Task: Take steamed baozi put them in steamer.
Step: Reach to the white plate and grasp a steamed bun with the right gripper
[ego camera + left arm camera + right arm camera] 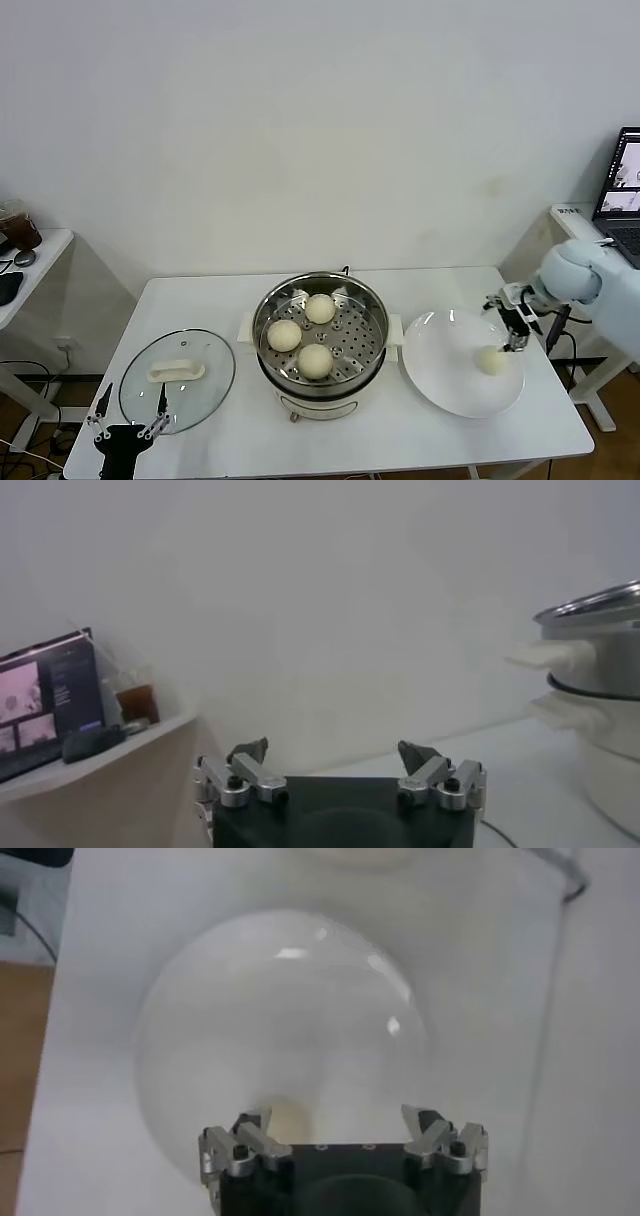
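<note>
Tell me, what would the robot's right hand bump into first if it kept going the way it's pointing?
Probably the last baozi on the white plate. The open right hand points down at it, though depth is hard to judge.

The right pincer (516,330) hangs over the plate's (440,370) outer edge, just beside the one baozi on the plate (491,360), which lies toward the robot from it. The steamer (320,345) stands on the surface (400,440) to the left of that pincer, touching or nearly touching the plate, with three baozi in the steamer (300,336) on its tray. Further left lies the lid (177,378), and the left pincer (128,422) sits at the surface's near edge, just before the lid.
</note>
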`<state>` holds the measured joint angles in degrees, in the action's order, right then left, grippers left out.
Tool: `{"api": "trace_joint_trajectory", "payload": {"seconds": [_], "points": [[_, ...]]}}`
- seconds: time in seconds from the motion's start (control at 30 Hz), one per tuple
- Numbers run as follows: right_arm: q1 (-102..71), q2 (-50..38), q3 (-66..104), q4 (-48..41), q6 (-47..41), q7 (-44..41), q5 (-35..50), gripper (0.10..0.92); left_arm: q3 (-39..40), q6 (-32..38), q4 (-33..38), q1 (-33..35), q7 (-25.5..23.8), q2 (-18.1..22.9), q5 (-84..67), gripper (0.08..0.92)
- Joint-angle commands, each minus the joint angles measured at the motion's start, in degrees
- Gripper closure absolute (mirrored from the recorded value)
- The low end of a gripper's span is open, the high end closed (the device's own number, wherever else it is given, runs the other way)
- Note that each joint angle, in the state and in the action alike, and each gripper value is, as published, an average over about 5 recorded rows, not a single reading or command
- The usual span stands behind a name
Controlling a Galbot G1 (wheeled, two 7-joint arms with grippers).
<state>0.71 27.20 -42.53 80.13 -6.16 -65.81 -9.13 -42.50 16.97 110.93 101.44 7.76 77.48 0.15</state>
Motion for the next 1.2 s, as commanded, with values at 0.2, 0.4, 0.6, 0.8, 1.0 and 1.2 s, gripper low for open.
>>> {"api": "trace_joint_trajectory", "payload": {"seconds": [0.2, 0.4, 0.6, 0.8, 1.0, 1.2], "points": [[-13.57, 5.49, 10.59, -12.16, 2.59, -0.17, -7.95, 0.203, -0.81, -0.1, -0.09, 0.3, -0.07, 0.25, 0.08, 0.177], [-13.68, 9.38, 11.02, -14.89, 2.8, 0.6, -8.57, 0.203, -1.14, -0.08, -0.42, 0.17, -0.07, 0.19, 0.06, 0.177], [-13.58, 11.54, 11.01, -16.23, 2.26, 0.36, -9.35, 0.203, -1.44, -0.05, -0.69, 0.07, -0.02, 0.13, -0.03, 0.177], [-13.59, 11.98, 10.86, -16.43, 0.72, 0.18, -10.99, 0.257, -1.31, -0.01, -0.89, -0.12, -0.02, 0.31, -0.06, 0.177], [-13.58, 12.11, 10.94, -16.12, 0.04, 0.46, -11.27, 0.427, -1.17, 0.06, -0.85, -0.14, 0.02, 0.52, -0.01, 0.177], [-11.68, 8.97, 9.35, -12.17, -0.97, 0.17, -8.62, 0.587, -1.16, 0.06, -0.43, 0.22, 0.01, 0.6, 0.05, 0.177]]}}
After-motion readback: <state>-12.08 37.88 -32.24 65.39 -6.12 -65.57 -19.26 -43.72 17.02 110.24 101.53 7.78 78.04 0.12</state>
